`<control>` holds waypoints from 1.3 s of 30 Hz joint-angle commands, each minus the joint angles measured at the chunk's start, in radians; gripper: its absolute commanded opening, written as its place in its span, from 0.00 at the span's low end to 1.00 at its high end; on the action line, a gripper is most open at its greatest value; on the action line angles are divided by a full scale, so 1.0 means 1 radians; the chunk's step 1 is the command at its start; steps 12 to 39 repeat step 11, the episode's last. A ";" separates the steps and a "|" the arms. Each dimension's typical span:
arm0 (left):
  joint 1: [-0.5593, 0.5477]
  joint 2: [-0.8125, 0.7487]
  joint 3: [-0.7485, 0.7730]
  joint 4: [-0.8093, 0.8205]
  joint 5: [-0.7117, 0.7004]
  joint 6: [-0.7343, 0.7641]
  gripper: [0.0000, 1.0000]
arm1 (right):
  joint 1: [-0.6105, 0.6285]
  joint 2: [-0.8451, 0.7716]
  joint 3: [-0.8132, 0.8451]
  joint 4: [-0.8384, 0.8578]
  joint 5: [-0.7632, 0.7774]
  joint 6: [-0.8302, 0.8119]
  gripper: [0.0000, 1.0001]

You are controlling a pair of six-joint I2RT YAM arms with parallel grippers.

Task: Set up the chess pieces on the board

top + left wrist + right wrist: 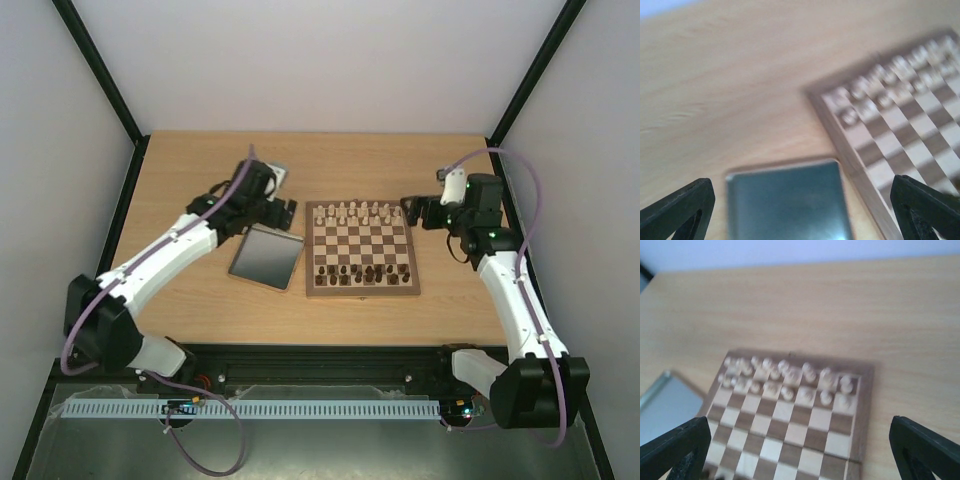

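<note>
Dark chess pieces (362,271) fill the board (362,245) near rows, looks nearly done! Left gripper (287,212) and right gripper (412,212) hang spread, holding nothing.

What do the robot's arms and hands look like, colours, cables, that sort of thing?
Both the left arm and right arm have white shells with black joints and black bases. A mauve cable loops loosely along each. The left hand and right hand are black, with dark wedge-shaped fingers. A white part sits by the right wrist.
</note>
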 commanded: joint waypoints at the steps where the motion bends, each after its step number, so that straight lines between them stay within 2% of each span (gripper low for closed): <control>1: 0.066 -0.113 0.021 0.069 -0.139 -0.077 0.99 | -0.002 -0.033 0.112 0.065 0.189 0.157 0.99; 4: 0.077 -0.169 0.004 0.101 -0.248 -0.096 0.99 | -0.002 -0.047 0.154 0.066 0.265 0.200 0.99; 8: 0.079 -0.246 -0.071 0.188 -0.277 -0.093 0.99 | -0.001 -0.071 0.146 0.077 0.266 0.198 0.99; 11: 0.080 -0.268 -0.110 0.211 -0.284 -0.088 0.99 | -0.002 -0.058 0.137 0.063 0.258 0.201 0.99; 39: 0.080 -0.268 -0.110 0.211 -0.284 -0.088 0.99 | -0.002 -0.058 0.137 0.063 0.258 0.201 0.99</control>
